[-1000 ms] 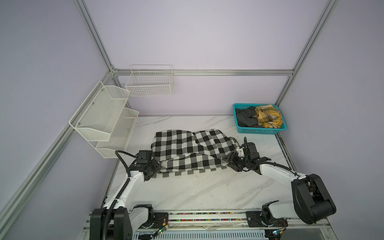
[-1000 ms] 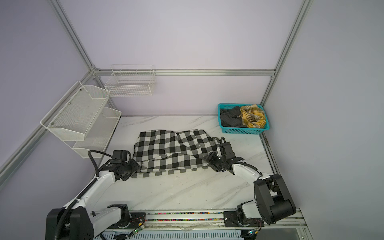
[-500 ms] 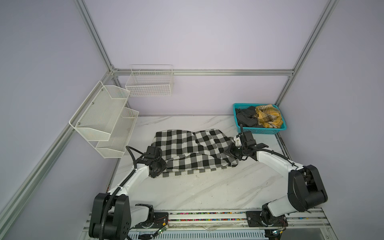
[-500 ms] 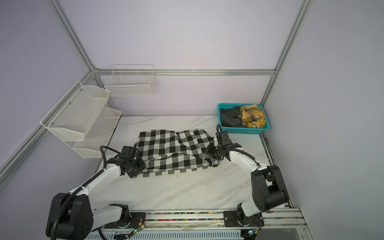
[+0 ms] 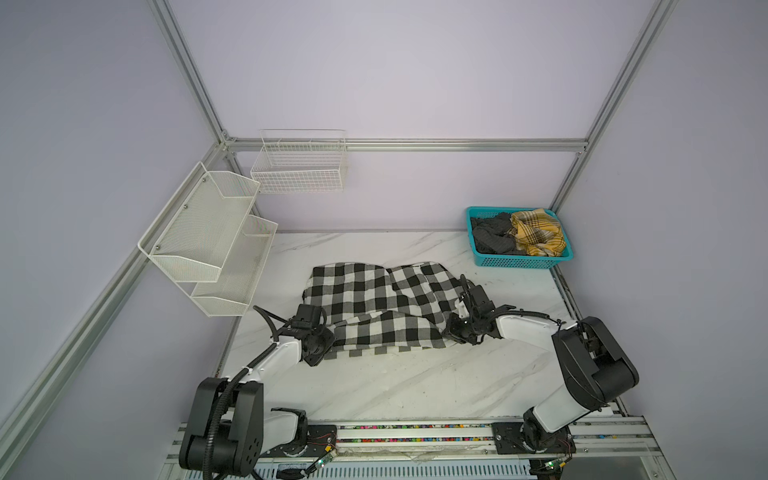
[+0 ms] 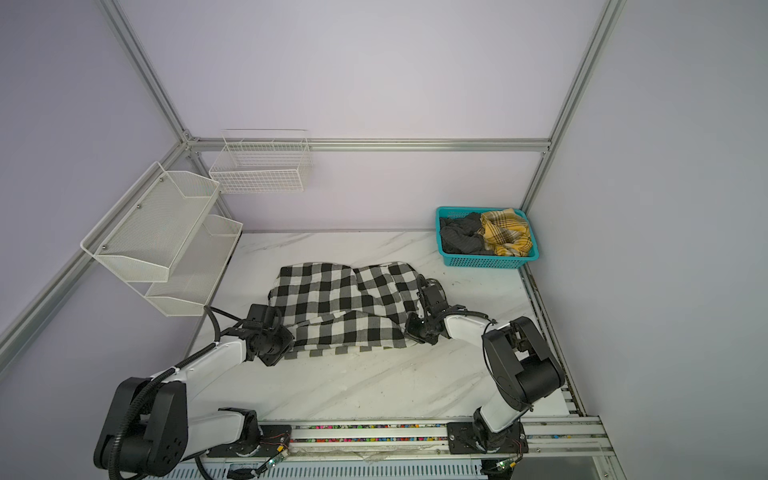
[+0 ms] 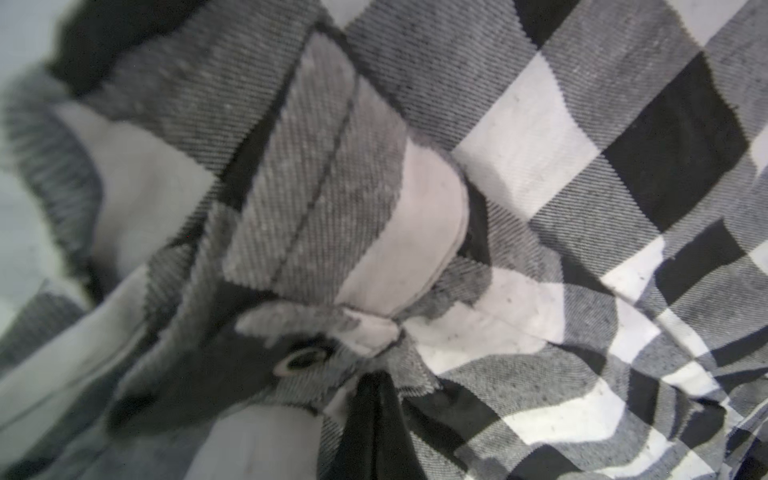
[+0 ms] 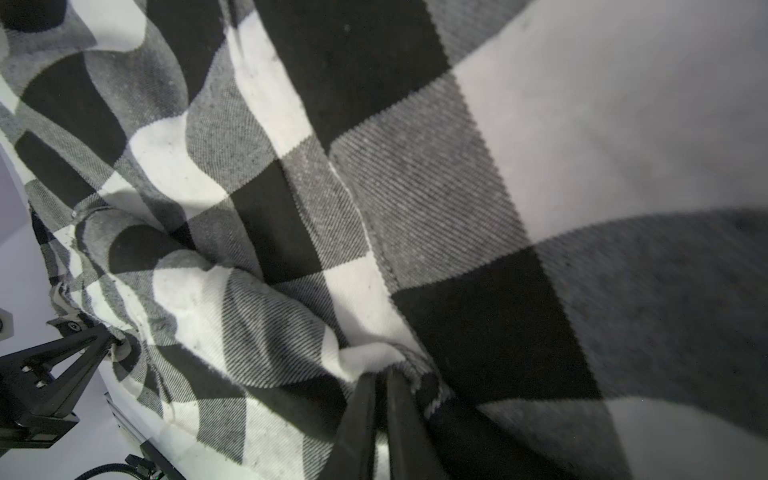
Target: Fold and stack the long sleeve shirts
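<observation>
The left gripper [image 7: 372,390] and right gripper [image 8: 380,386] are each pinching tight on the checked shirt [image 5: 374,297] spreading between them, probably to lift it evenly for a fold.

Thing: long-sleeve shirt [image 5: 374,299] — soft cloth in large black-and-white checks.
Pose: spread wide and low, a checked band folded across its near part, wrinkled.
Place: middle of the white marble tabletop [image 5: 395,386] — near edge bunched at both ends.
</observation>
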You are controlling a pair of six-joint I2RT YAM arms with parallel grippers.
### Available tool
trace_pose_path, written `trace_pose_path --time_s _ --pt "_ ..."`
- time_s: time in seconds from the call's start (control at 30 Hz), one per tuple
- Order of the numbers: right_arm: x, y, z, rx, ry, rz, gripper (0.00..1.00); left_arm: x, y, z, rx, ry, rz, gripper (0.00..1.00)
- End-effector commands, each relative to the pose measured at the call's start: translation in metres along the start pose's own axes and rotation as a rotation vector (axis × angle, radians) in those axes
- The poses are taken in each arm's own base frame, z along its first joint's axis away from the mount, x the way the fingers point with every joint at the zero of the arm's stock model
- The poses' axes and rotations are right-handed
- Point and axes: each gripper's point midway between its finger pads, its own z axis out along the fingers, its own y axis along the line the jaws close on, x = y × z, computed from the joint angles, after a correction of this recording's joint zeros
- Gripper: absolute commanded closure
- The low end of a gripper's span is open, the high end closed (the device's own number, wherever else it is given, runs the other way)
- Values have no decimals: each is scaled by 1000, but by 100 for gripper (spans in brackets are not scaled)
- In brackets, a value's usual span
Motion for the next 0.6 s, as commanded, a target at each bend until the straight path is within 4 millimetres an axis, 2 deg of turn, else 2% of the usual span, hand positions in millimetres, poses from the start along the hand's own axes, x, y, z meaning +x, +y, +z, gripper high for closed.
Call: trace_pose_path --time_s 0.0,0.07,0.1,0.17,0.23,0.33,0.37,0.43,0.57 --pt "34 -32 3 99 79 31 88 33 55 2 -164 61 -62 100" --pt "31 -26 -5 99 73 11 87 28 43 -10 -119 26 -50 100" --pt "24 -17 -11 91 60 -8 84 16 31 -20 -88 -15 -26 96" --pt "3 10 -27 60 23 -44 77 -19 -4 -48 -27 -131 30 69" --pt "-32 39 -45 47 -71 -63 66 -63 -47 -79 14 -258 114 46" --pt "-84 72 -61 54 -176 -117 52 -126 -104 -109 10 -374 241 30" --pt "-98 76 -61 68 -195 -125 51 -141 -119 -110 5 -386 278 29" --pt "-131 82 -58 100 -244 -130 47 -172 -140 -98 -63 -388 332 29" --pt "-185 91 -54 118 -322 -150 41 -211 -179 -79 -72 -395 418 31"
